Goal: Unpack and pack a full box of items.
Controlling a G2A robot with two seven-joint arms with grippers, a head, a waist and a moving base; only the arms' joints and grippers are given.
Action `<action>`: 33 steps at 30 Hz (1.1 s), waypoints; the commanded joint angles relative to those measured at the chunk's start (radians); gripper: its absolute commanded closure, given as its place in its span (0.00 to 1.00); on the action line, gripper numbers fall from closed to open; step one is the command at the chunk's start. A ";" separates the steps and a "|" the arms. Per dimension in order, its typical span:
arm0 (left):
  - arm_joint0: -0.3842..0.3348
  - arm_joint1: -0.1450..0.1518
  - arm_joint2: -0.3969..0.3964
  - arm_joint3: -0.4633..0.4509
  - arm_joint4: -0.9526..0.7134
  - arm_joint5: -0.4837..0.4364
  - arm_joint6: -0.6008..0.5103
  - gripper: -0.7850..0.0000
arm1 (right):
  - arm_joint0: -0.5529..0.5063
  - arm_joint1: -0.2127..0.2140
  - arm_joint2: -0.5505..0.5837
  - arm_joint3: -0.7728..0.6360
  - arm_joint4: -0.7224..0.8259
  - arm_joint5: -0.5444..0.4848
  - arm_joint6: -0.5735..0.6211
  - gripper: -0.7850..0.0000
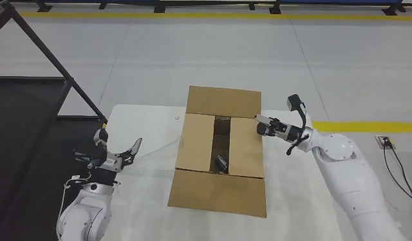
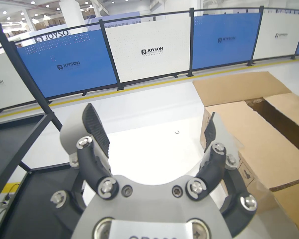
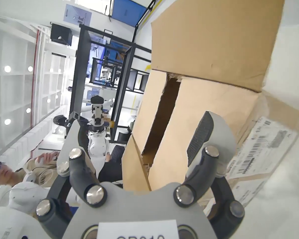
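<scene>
Box sits mid-table, its near flap folded out toward the robot. The left gripper hangs spread and empty over the table, left of the box and apart from it. The side flaps lie almost closed. In the dark gap between them a small dark item lies toward the near end. The right gripper, also spread and empty, is at the right flap's outer edge; whether it touches, I cannot tell. The far flap lies open. A fence stands beyond.
</scene>
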 commanded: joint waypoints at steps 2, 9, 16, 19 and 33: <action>0.001 0.000 0.000 0.000 -0.005 0.007 0.002 0.00 | 0.000 0.000 0.000 0.000 0.030 0.000 0.031 0.00; -0.001 -0.001 0.003 -0.003 -0.029 0.002 -0.020 0.00 | -0.014 -0.005 -0.017 -0.033 0.036 0.011 0.034 0.00; -0.037 0.002 -0.023 0.009 -0.181 -0.076 -0.118 0.00 | 0.067 -0.054 -0.173 -0.022 -0.019 0.104 0.041 0.00; -0.031 0.009 -0.051 0.012 -0.219 -0.128 -0.167 0.00 | 0.109 -0.081 -0.230 0.033 -0.002 0.102 0.049 0.00; -0.004 0.026 -0.058 0.016 -0.277 -0.277 -0.248 0.00 | 0.265 -0.243 -0.457 0.302 0.044 0.076 0.068 0.00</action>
